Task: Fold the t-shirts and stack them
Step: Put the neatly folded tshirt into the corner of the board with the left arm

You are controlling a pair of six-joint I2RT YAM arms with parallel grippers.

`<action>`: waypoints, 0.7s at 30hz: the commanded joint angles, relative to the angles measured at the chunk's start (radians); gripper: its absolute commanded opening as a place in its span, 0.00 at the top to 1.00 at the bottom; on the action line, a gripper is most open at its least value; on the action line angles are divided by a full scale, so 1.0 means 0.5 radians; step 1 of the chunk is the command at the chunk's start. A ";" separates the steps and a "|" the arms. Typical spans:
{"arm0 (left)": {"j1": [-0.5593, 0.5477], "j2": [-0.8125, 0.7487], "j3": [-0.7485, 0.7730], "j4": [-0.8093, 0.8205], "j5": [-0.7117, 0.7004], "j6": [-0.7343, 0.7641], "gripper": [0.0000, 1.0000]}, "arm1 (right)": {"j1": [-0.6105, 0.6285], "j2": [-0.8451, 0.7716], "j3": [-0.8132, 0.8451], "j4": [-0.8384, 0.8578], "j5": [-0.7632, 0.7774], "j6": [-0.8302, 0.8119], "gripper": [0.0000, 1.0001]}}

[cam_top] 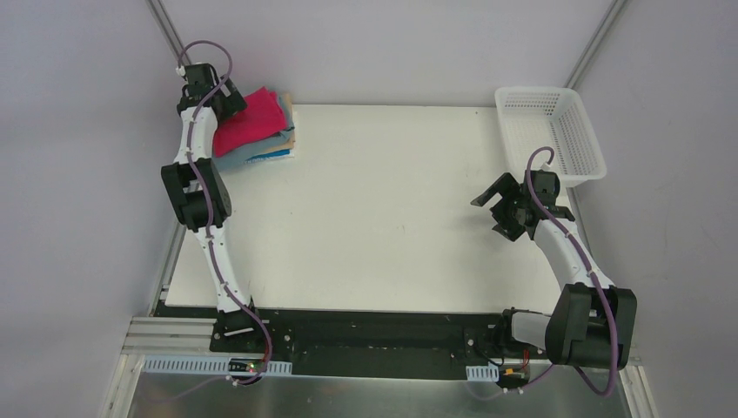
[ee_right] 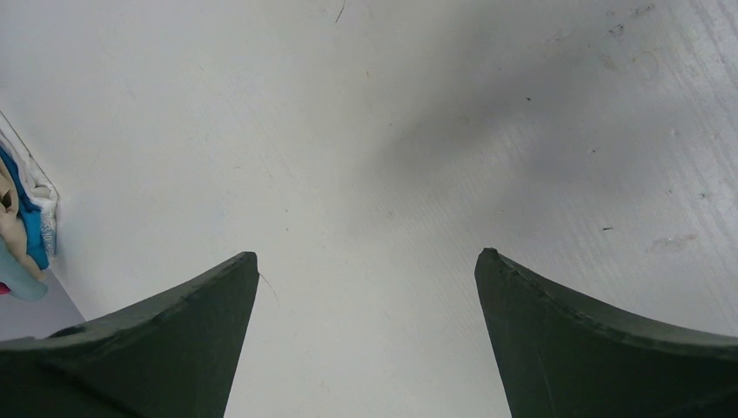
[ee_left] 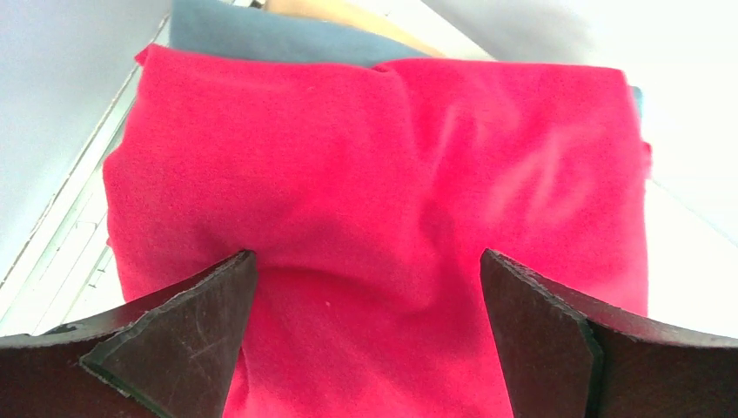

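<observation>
A folded crimson-pink t-shirt [cam_top: 246, 124] lies on top of a stack at the table's far left corner. Teal-grey [cam_top: 237, 159], tan [cam_top: 285, 109] and blue [cam_top: 277, 157] folded shirts show under it. In the left wrist view the pink shirt [ee_left: 383, 174] fills the frame, with teal-grey [ee_left: 261, 35] and tan [ee_left: 339, 13] cloth beyond it. My left gripper [cam_top: 233, 97] [ee_left: 368, 266] is open, its jaws spread wide just over the pink shirt, holding nothing. My right gripper [cam_top: 493, 203] [ee_right: 365, 261] is open and empty over bare table at the right.
A white mesh basket [cam_top: 570, 148] stands at the far right corner, just behind the right arm. The white table [cam_top: 383, 209] ends at metal rails on the left and a black base bar in front. The stack's edge [ee_right: 26, 218] shows far left in the right wrist view.
</observation>
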 commanded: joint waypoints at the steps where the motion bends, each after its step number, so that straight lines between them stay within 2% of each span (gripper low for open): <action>1: -0.053 -0.293 0.116 0.009 0.165 0.035 0.01 | -0.003 0.010 0.076 0.019 0.011 -0.014 0.00; 5: -0.178 -0.372 0.076 0.006 0.077 0.202 0.01 | -0.002 -0.002 0.069 0.024 0.013 -0.020 0.01; 10: -0.330 -0.361 0.002 0.006 0.315 0.290 0.01 | -0.002 -0.007 0.066 0.031 -0.003 -0.025 0.00; 15: -0.434 -0.287 -0.062 0.009 0.395 0.287 0.01 | -0.001 -0.017 0.063 0.029 -0.015 -0.034 0.01; 21: -0.444 -0.166 -0.150 0.009 0.491 0.210 0.01 | -0.002 -0.044 0.059 0.018 -0.005 -0.053 0.00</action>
